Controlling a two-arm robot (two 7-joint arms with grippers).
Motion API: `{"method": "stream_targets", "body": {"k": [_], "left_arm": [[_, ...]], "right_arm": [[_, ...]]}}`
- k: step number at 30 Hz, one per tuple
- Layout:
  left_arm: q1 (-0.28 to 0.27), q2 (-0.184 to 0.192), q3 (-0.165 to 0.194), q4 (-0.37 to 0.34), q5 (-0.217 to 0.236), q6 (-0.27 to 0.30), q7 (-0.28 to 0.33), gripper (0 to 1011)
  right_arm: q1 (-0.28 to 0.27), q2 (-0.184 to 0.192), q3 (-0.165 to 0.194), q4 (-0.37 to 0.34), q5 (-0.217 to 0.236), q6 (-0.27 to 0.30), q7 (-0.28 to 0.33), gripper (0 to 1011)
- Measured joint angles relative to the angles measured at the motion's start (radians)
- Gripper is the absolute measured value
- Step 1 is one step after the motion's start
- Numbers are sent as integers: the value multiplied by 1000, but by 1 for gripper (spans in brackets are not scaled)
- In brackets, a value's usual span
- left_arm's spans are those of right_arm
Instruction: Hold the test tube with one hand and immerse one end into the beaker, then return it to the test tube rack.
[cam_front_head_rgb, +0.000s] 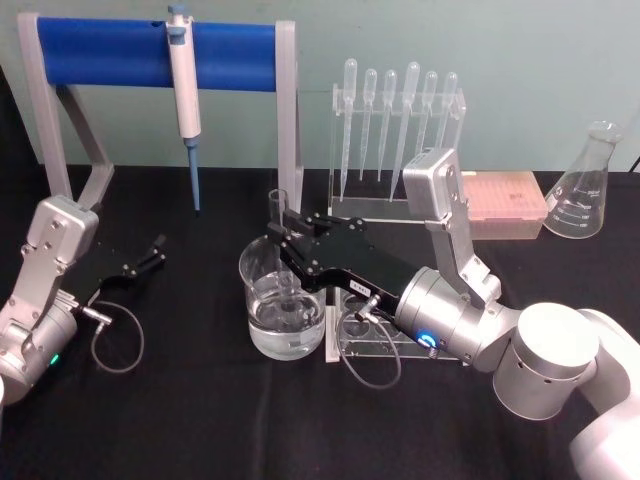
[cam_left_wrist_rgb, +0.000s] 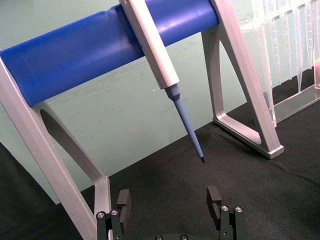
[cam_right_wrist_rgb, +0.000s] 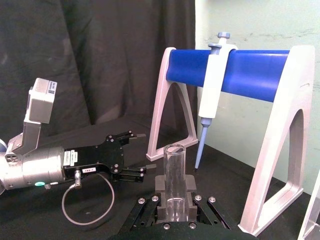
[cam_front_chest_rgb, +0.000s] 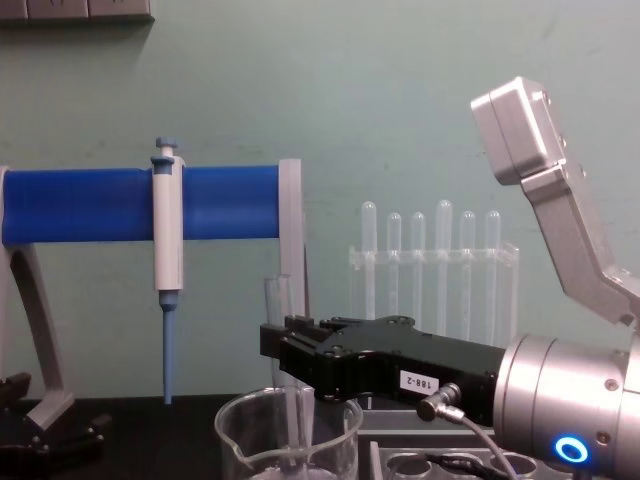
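I am seeing the right gripper (cam_front_head_rgb: 283, 235) clenching the test tube (cam_front_head_rgb: 278, 205) upright, its lower end hanging inside the beaker (cam_front_head_rgb: 258, 330) of clear liquid. The beaker is standing just beside the test tube rack (cam_front_head_rgb: 372, 345) on the tabletop (cam_front_head_rgb: 200, 420). The left gripper (cam_front_head_rgb: 152, 252) is lying released at the left.
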Motion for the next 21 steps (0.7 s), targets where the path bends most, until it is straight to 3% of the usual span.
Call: {"method": "stream_targets", "body": {"k": [21], "left_arm": [[0,0,0,0,0,0,0,1000]], "right_arm": [[0,0,0,0,0,0,0,221]]}}
